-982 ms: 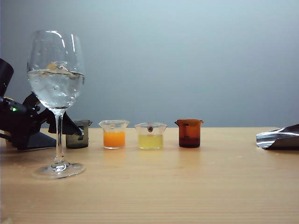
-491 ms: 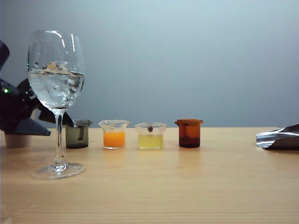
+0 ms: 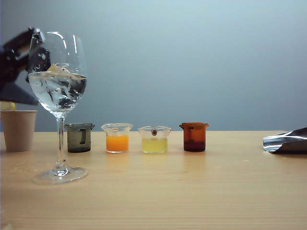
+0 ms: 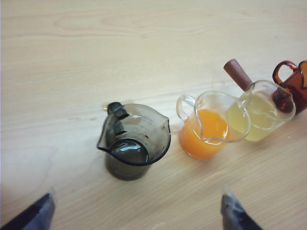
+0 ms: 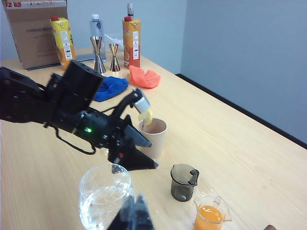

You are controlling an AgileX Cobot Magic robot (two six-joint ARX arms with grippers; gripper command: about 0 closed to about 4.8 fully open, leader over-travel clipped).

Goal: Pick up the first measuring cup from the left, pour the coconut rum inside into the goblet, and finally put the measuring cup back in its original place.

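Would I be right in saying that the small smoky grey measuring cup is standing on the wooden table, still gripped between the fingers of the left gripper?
Not quite. The small smoky grey measuring cup does stand on the wooden table, but nothing grips it. The left wrist view shows the left gripper open above it, its fingers spread clear of the cup on either side.

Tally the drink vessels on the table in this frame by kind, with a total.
Measuring cups: 4, namely smoky grey, orange-filled, yellow-filled, amber-brown
Goblet: 1
Paper cup: 1
Total: 6
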